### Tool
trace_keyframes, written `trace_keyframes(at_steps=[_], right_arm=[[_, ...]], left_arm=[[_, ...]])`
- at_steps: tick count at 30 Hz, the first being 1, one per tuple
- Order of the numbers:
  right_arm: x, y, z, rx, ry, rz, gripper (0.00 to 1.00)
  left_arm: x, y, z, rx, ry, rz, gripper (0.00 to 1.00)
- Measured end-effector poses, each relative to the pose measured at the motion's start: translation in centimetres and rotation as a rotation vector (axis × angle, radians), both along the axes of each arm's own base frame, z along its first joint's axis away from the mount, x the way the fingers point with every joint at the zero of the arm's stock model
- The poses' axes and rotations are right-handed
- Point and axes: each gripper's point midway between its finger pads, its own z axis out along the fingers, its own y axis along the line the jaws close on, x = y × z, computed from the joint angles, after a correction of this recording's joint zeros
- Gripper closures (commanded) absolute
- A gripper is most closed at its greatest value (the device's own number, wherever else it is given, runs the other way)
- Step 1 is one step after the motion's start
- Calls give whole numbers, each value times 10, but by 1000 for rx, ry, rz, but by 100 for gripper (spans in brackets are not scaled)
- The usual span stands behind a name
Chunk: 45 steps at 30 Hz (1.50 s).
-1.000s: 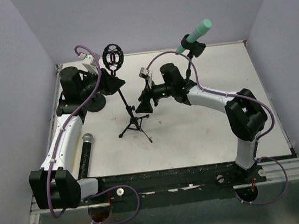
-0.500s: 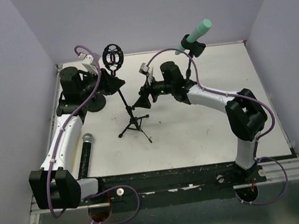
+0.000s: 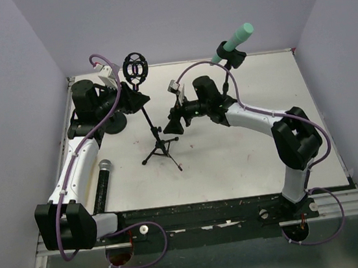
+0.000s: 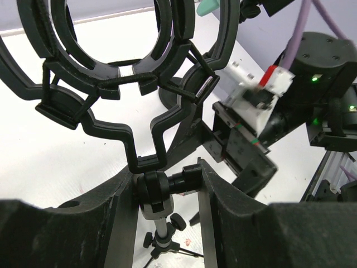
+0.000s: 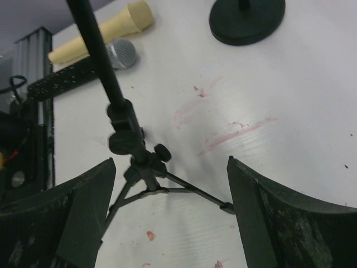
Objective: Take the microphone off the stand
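Figure: We see a white table (image 3: pixel 248 165), marked with reddish smears (image 5: pixel 240 131) near its middle, enclosed on three sides by pale lavender walls (image 3: pixel 170 11); a metal rail (image 3: pixel 357 200) runs along its near edge.

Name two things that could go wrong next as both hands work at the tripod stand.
The left hand grips the tripod stand high up, at the swivel under the empty shock mount; a sideways pull could tip it. The open right hand hangs close by the stand's pole and legs; a careless move might knock a leg and topple it.
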Motion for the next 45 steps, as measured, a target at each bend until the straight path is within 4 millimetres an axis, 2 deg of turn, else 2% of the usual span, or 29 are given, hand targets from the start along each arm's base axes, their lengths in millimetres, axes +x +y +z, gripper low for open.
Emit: trace_keyframes(at_steps=[6, 9, 11, 15, 23, 27, 30, 33, 37, 41, 45], right_arm=[[-3, 15, 46, 126, 25, 35, 11], [0, 18, 57, 151, 26, 26, 11], [3, 20, 55, 146, 20, 17, 11], [7, 18, 34, 93, 0, -4, 11], [-21, -5, -50, -100, 28, -2, 11], [-23, -14, -63, -147, 17, -10, 11], [-21, -19, -58, -162, -12, -22, 11], [-17, -24, -45, -172, -66, -42, 10], [-17, -36, -24, -203, -148, -49, 10], [-13, -45, -1, -242, -223, -52, 9], [-10, -56, 18, -279, -305, -60, 8]], left_arm=[[0, 0, 0, 0, 0, 0, 100], [0, 0, 0, 0, 0, 0, 100], [0, 0, 0, 0, 0, 0, 100], [0, 0, 0, 0, 0, 0, 100], [0, 0, 0, 0, 1, 0, 100], [0, 0, 0, -1, 1, -1, 100], [0, 0, 1, -5, 0, -1, 100], [1, -4, 6, -8, -10, -9, 100], [11, -11, 26, -1, -70, -28, 100], [41, -21, 61, 28, -211, -48, 100], [78, -27, 77, 69, -312, -48, 100]])
